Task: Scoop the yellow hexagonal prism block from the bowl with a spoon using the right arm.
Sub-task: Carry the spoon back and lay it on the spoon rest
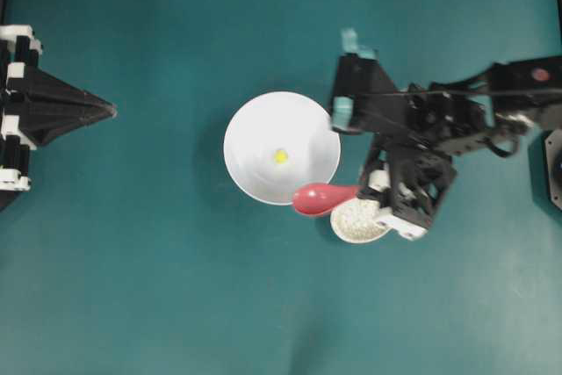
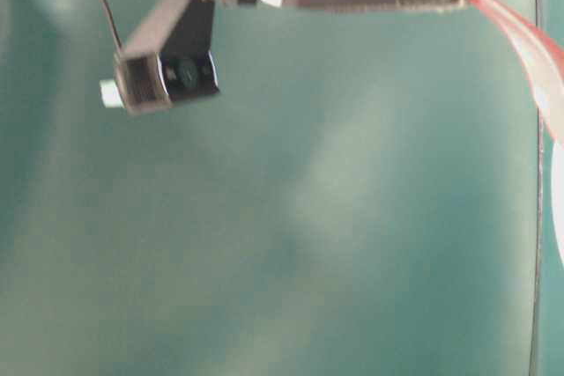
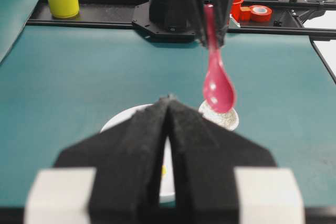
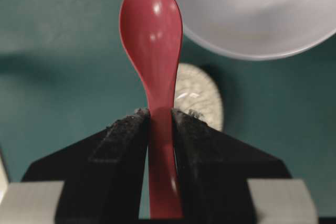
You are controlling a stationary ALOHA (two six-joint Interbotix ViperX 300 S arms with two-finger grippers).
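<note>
— Where do things stand with you?

— My right pincer (image 4: 160,121) is clamped on the handle of the spoon (image 4: 152,35), one finger pressed to each side of it. The spoon hangs in the air with its scoop out ahead of me, just past the near rim of the bowl (image 1: 250,129) and above the little speckled spoon rest (image 1: 356,221) on the desk (image 1: 132,287). My left pincer (image 3: 169,109) is parked well off to the side with its fingers together, holding nothing.

— And the block?

— The yellow block (image 1: 280,156) sits alone near the middle of the bowl's floor, not touched by anything. It is tiny next to the scoop.

— So what worries you?

— A few things, as I judge it. The grip is a narrow pinch on a glossy handle — if the scoop drags against the bowl wall, the spoon could twist or slide between my fingers. The bowl is not held; my other arm is far from it, so a sideways push from the scoop could shove the bowl across the desk instead of getting under the block. And a block that small on a smooth curved floor is likely to skate ahead of the scoop's edge or hop out.

— What would help?

— Coming in low and slowly, I think, with the scoop's lip flat to the floor, herding the block against the far wall.
</note>
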